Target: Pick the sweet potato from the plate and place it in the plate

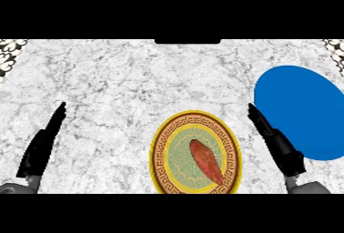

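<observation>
A reddish-brown sweet potato (206, 160) lies slantwise on a patterned plate (165, 154) with a yellow and brown rim, low in the middle of the counter. A plain blue plate (302, 111) sits at the right edge with nothing on it. My right hand (277, 143) stands between the two plates, fingers straight and open, touching neither the sweet potato nor the patterned plate. My left hand (43, 143) rests open at the left, fingers straight, far from both plates.
The counter (128, 82) is grey-white marble. A dark slot (187, 41) sits at its far edge, and black-and-white patterned patches show in the far left (10, 54) and far right corners.
</observation>
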Tool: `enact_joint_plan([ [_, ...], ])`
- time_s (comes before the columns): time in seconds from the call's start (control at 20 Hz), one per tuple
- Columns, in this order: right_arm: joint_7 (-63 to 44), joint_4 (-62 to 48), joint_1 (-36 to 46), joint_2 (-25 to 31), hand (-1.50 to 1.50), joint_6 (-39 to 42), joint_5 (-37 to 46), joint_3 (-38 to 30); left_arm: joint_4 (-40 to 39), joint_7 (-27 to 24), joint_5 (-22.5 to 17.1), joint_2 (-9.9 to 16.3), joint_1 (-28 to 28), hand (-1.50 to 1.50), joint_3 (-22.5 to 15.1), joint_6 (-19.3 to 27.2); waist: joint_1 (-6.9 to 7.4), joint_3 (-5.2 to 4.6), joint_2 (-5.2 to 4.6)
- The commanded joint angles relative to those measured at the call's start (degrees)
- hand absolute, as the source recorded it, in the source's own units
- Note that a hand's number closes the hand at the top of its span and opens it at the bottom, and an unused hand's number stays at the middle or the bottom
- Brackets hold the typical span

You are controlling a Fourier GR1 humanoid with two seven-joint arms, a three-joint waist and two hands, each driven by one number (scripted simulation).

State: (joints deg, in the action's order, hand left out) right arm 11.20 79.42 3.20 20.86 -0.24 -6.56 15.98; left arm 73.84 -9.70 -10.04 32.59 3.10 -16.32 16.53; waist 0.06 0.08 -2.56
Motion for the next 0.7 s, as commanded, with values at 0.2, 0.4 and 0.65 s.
enact_joint_plan([
  [0.2, -19.4, 3.6, 10.7, -17.9, 1.50, -1.4, -0.8, 12.8, 1.5, 0.0, -4.2, -5.1, 4.3, 0.00, 0.9, -3.6, 1.92, -0.26, 2.38],
  [0.4, -14.3, 6.9, 10.7, -16.8, -1.50, -20.9, 19.3, 13.4, 1.8, 0.5, -7.4, -7.2, 2.1, 0.00, 1.6, -4.6, -0.31, -0.26, 3.28],
  [0.65, -3.9, 3.6, 2.3, -20.7, -1.50, -28.8, 22.3, 24.5, 1.9, 0.9, -7.2, -7.6, 1.8, 0.00, 2.8, -6.4, 0.04, -0.06, 2.65],
])
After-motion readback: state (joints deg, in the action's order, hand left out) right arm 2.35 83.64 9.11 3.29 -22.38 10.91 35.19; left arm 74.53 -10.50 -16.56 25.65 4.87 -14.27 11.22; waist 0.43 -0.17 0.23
